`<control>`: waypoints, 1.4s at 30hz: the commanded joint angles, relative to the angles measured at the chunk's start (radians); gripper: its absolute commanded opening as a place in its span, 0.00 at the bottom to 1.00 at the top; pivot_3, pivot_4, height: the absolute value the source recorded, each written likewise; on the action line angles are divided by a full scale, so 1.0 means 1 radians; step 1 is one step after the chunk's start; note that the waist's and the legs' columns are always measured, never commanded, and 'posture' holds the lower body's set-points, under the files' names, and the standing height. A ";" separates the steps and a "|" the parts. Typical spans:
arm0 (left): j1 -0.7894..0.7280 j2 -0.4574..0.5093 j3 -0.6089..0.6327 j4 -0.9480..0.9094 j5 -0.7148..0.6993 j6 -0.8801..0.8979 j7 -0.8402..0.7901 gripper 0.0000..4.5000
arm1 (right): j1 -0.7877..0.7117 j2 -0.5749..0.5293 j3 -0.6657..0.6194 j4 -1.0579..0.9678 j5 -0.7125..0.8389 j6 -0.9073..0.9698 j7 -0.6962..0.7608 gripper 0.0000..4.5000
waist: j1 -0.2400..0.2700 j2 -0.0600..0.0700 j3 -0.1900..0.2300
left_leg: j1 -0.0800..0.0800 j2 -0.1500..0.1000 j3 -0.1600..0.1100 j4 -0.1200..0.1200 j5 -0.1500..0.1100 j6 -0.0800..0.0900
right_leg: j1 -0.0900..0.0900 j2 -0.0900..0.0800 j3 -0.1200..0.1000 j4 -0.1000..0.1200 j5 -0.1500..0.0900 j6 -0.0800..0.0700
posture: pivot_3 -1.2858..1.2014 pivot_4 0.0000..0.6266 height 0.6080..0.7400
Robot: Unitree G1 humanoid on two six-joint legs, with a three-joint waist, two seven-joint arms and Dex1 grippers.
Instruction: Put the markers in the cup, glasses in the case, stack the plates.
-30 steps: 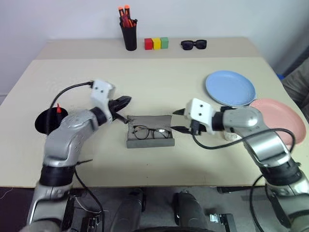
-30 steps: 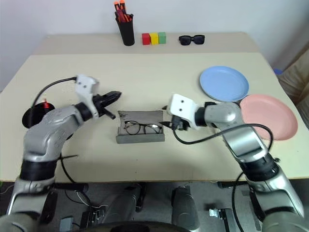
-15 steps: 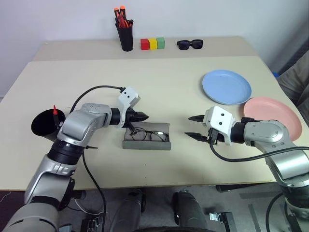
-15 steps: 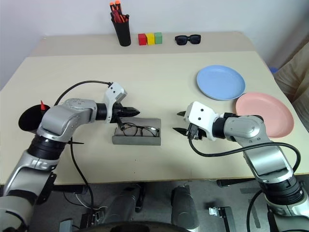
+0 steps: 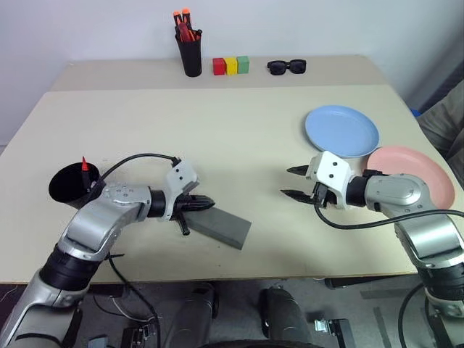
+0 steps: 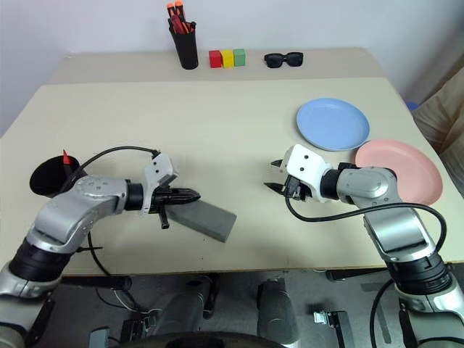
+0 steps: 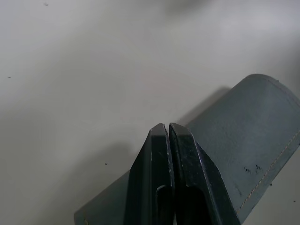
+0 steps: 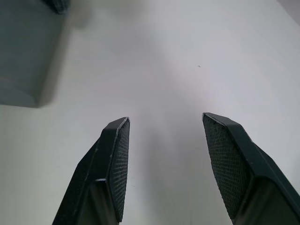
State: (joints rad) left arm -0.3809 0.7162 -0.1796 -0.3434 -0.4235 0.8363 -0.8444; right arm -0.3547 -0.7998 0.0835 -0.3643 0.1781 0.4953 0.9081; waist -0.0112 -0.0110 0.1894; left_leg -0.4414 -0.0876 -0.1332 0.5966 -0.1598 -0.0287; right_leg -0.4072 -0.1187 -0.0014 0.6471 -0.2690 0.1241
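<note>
Three coloured blocks (image 5: pixel 231 65) sit beside sunglasses (image 5: pixel 286 67).

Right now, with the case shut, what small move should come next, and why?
Probably the right gripper, open and holding nothing, should swing toward the light blue plate to lift it onto the pink plate. The grey case lies closed under the shut left gripper, a marker's red tip pokes from the cup, and the plates lie side by side, unstacked.
</note>
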 commanded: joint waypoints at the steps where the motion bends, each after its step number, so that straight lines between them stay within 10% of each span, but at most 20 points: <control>1: 0.058 0.013 0.079 -0.082 -0.034 0.028 0.029 0.00 | -0.013 0.005 -0.003 -0.001 -0.003 -0.032 -0.002 0.55 | -0.002 0.000 0.000 | 0.000 0.000 0.000 0.000 0.000 0.000 | 0.000 0.000 0.000 0.000 0.000 0.000 | 0.52 0.24 1.00; 9: 0.189 -0.010 0.176 -0.177 -0.047 -0.085 0.073 0.00 | -0.060 0.034 0.014 0.068 -0.035 -0.044 -0.046 0.55 | 0.000 0.000 0.000 | 0.000 0.000 0.000 0.000 0.000 0.000 | 0.000 0.000 0.000 0.000 0.000 -0.001 | 0.52 0.24 1.00; 14: 0.261 -0.135 0.261 -0.189 -0.030 -0.333 0.106 0.00 | -0.213 0.061 0.053 0.353 -0.203 -0.003 -0.214 0.55 | 0.001 0.000 0.000 | 0.000 0.000 0.001 0.001 0.000 0.000 | 0.000 0.000 0.001 -0.001 0.000 -0.001 | 0.52 0.24 1.00; 28: 0.344 -0.149 0.243 -0.279 -0.072 -0.335 0.144 0.00 | -0.386 0.093 0.173 0.958 -0.468 -0.354 -0.405 0.55 | -0.003 0.001 0.000 | 0.002 0.000 0.003 0.000 0.001 0.000 | 0.002 0.001 0.001 -0.001 0.000 -0.001 | 0.52 0.24 1.00; 42: 0.429 -0.162 0.191 -0.366 -0.034 -0.351 0.202 0.00 | -0.245 0.074 0.049 0.753 -0.346 -0.383 -0.276 0.55 | -0.001 0.001 -0.001 | 0.003 0.000 0.002 0.000 0.001 0.000 | 0.003 0.001 0.001 0.000 0.000 -0.001 | 0.52 0.24 1.00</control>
State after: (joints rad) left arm 0.0624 0.5616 0.0133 -0.6726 -0.4628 0.5124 -0.6570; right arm -0.5998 -0.7187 0.1603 0.4377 -0.1998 0.1140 0.6059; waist -0.0126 -0.0098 0.1889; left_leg -0.4384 -0.0876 -0.1313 0.5968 -0.1592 -0.0288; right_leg -0.4042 -0.1176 0.0000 0.6473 -0.2691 0.1228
